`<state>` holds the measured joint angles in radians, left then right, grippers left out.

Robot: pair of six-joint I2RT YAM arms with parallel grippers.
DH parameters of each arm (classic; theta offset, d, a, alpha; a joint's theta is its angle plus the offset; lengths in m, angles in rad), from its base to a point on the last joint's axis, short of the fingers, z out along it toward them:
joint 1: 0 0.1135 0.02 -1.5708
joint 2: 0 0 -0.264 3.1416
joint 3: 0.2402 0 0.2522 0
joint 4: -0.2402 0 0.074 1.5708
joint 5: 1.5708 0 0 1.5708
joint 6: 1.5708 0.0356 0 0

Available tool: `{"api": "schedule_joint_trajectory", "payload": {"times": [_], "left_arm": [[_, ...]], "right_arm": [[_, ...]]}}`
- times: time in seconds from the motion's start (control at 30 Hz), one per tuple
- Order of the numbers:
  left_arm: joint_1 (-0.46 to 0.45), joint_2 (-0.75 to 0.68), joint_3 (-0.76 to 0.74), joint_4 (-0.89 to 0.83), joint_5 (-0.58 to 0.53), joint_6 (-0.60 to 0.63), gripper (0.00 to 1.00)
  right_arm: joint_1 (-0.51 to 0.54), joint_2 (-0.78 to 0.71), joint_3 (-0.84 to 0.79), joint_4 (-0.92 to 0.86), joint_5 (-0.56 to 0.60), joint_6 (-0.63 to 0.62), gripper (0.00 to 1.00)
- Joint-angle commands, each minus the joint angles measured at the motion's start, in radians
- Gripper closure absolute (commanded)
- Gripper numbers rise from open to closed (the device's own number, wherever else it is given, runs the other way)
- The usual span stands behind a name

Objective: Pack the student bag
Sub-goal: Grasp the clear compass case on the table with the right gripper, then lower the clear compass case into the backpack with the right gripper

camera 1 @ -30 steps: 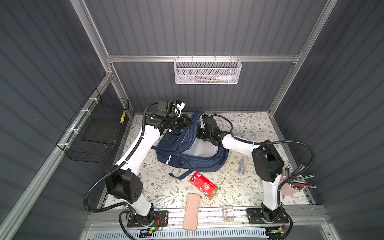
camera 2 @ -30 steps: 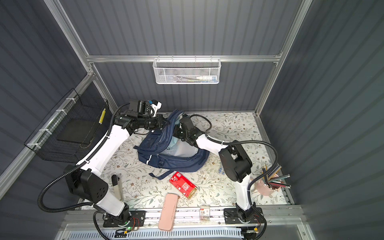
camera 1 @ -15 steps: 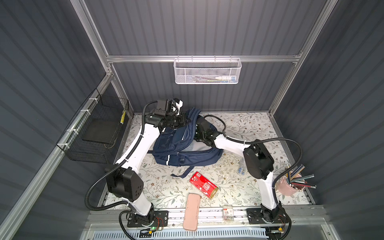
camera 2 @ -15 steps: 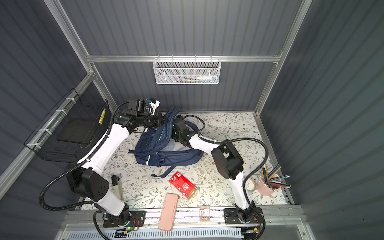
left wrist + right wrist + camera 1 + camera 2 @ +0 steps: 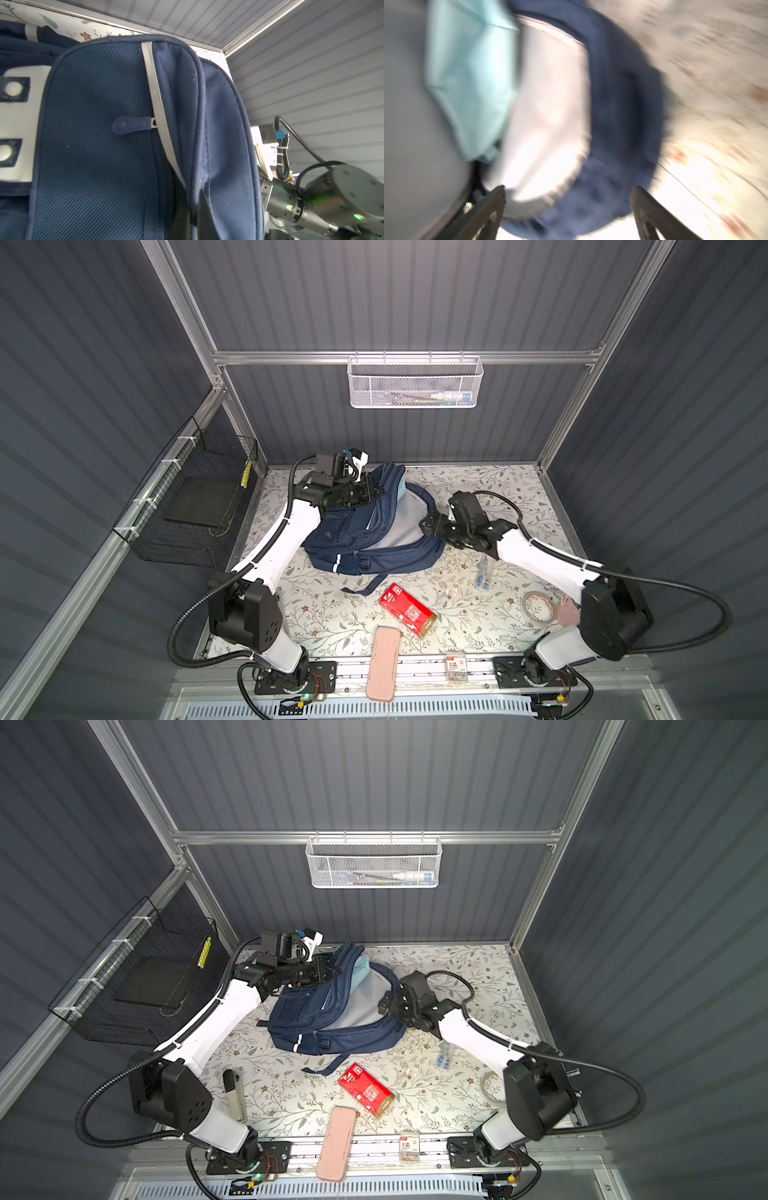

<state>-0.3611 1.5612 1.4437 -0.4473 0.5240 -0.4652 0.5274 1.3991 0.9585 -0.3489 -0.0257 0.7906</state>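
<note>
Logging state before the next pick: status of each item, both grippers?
student bag: main compartment unzipped, gaping open.
left gripper: shut on the bag's front panel.
right gripper: open, empty, at the bag's rim.
light-blue pouch: inside the open bag.
red carton: on its side, unpacked.
pink case: lying flat, unpacked.

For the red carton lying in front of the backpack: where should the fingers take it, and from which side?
Grip it across the narrow width near mid-length, coming straight down. The red carton lies flat and diagonal on the table, both long sides free of the pink case. The open right gripper seems best placed; the left gripper is shut on the student bag.
</note>
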Motion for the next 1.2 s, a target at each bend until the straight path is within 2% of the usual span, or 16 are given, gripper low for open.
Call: {"api": "schedule_joint_trajectory", "payload": {"times": [0.0, 0.07, 0.17, 0.37, 0.53, 0.67, 0.8, 0.87, 0.93, 0.97, 1.07, 1.17], "left_arm": [[-0.009, -0.045, -0.059, 0.057, 0.071, -0.01, 1.0], [-0.008, -0.055, -0.081, 0.066, 0.074, -0.016, 1.0], [-0.009, -0.069, -0.105, 0.077, 0.075, -0.023, 1.0], [-0.009, -0.066, -0.114, 0.081, 0.087, -0.025, 1.0], [-0.009, -0.078, -0.13, 0.096, 0.091, -0.033, 1.0], [-0.009, -0.078, -0.137, 0.099, 0.093, -0.037, 1.0], [-0.009, -0.079, -0.134, 0.098, 0.094, -0.037, 1.0], [-0.009, -0.083, -0.132, 0.095, 0.092, -0.035, 1.0], [-0.009, -0.086, -0.132, 0.089, 0.086, -0.033, 1.0], [-0.009, -0.087, -0.131, 0.087, 0.083, -0.031, 1.0], [-0.009, -0.086, -0.124, 0.078, 0.089, -0.027, 1.0], [-0.009, -0.09, -0.116, 0.076, 0.084, -0.027, 1.0]], "right_arm": [[-0.079, -0.129, -0.097, -0.219, 0.093, -0.072, 0.01], [-0.143, -0.182, -0.165, -0.251, 0.097, -0.069, 0.01], [-0.187, -0.158, -0.202, -0.292, 0.105, -0.088, 0.03], [-0.187, -0.027, -0.192, -0.272, 0.079, -0.125, 0.1], [-0.187, 0.059, -0.167, -0.292, 0.144, -0.128, 0.15], [-0.192, 0.128, -0.161, -0.255, 0.128, -0.149, 0.21], [-0.2, 0.178, -0.142, -0.236, 0.126, -0.159, 0.3], [-0.199, 0.19, -0.128, -0.241, 0.127, -0.167, 0.43], [-0.198, 0.178, -0.121, -0.248, 0.127, -0.172, 0.65], [-0.195, 0.168, -0.117, -0.251, 0.125, -0.174, 0.69], [-0.182, 0.12, -0.088, -0.276, 0.118, -0.174, 0.64], [-0.147, 0.077, -0.024, -0.303, 0.099, -0.168, 0.64]]}}
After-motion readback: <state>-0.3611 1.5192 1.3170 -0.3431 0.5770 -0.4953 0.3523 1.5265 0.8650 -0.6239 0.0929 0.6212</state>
